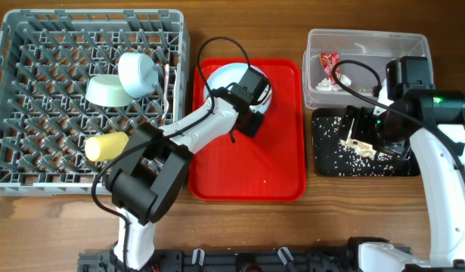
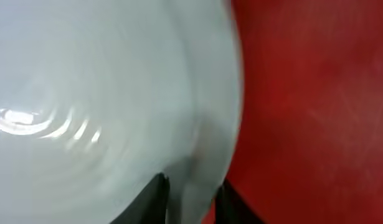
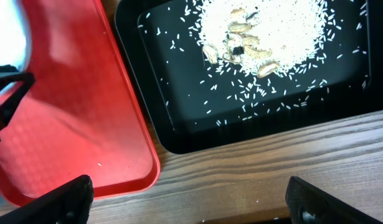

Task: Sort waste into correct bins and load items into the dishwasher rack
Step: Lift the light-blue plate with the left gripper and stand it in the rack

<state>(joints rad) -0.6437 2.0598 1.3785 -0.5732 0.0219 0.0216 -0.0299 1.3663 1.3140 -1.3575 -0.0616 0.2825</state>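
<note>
The pale blue plate (image 1: 223, 77) lies on the red tray (image 1: 247, 162). My left gripper (image 1: 252, 115) is closing on the plate's right rim; in the left wrist view the rim (image 2: 200, 180) sits between both fingers (image 2: 192, 202). My right gripper (image 1: 361, 136) hovers open and empty over the black tray (image 1: 330, 162), which holds rice-like scraps (image 1: 361, 151). The scraps (image 3: 272, 31) pile up in the right wrist view, with the fingers (image 3: 191, 199) spread wide. The red-and-white wrapper (image 1: 327, 60) lies in the clear tub (image 1: 402, 39).
The grey rack (image 1: 20, 174) at left holds the pale blue bowl (image 1: 137, 72), mint-green bowl (image 1: 107, 91), yellow cup (image 1: 106, 146) and white cutlery (image 1: 168, 83). Stray rice grains lie on the red tray (image 3: 73, 118) and on the wood table (image 3: 253, 174).
</note>
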